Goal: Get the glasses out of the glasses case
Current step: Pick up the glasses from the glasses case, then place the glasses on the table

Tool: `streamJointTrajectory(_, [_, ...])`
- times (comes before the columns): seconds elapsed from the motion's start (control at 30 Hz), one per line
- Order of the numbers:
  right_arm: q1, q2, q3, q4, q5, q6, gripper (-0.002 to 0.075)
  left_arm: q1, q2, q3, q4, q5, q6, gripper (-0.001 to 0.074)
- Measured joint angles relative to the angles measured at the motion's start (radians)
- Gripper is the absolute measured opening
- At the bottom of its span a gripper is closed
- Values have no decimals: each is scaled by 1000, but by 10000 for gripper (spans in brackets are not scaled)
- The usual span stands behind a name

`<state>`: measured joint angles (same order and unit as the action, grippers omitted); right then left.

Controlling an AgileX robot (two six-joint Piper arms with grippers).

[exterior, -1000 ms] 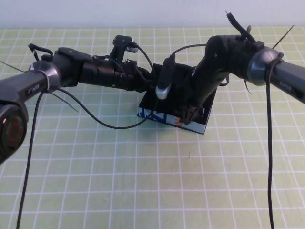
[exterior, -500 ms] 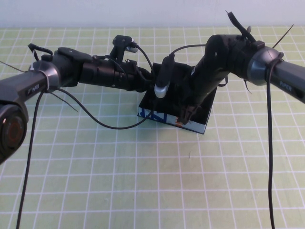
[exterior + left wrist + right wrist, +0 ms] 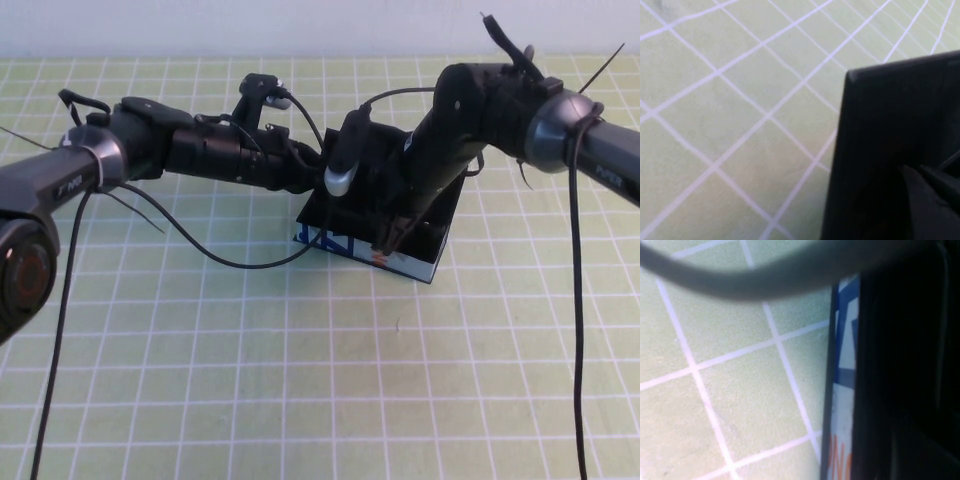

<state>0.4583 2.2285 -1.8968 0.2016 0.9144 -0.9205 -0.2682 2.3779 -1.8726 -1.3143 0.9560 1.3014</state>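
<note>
The glasses case [image 3: 352,246] stands in the middle of the mat, a black box whose printed blue, white and orange front faces me. My left gripper [image 3: 312,172] reaches in from the left to the case's back left corner; the left wrist view shows the black case wall [image 3: 880,140] close up. My right gripper [image 3: 390,238] points down at the case's front right part, just behind the printed front [image 3: 845,390]. The inside of the case looks only dark. The glasses are hidden.
A green mat with a white grid [image 3: 250,370] covers the table. Black cables [image 3: 230,262] hang from both arms, one looping onto the mat left of the case. A white wall lies beyond the mat's far edge.
My right arm has risen a little and its gripper sits slightly higher at the case's front. The case has shifted slightly to the right and away. My left arm has barely moved.
</note>
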Motion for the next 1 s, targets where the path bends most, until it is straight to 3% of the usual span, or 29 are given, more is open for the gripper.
streamJointTrajectory(0.33, [0, -69, -78, -28, 134, 100, 61, 9, -56, -42, 110, 81, -99, -4])
streamJointTrajectory(0.77, [-20, -122, -200, -125, 320, 430, 59, 18, -336, -35, 403, 116, -259, -4])
streamJointTrajectory(1.0, [-162, -262, -192, -127, 326, 618, 59, 18, -533, 218, 437, -84, -249, -4])
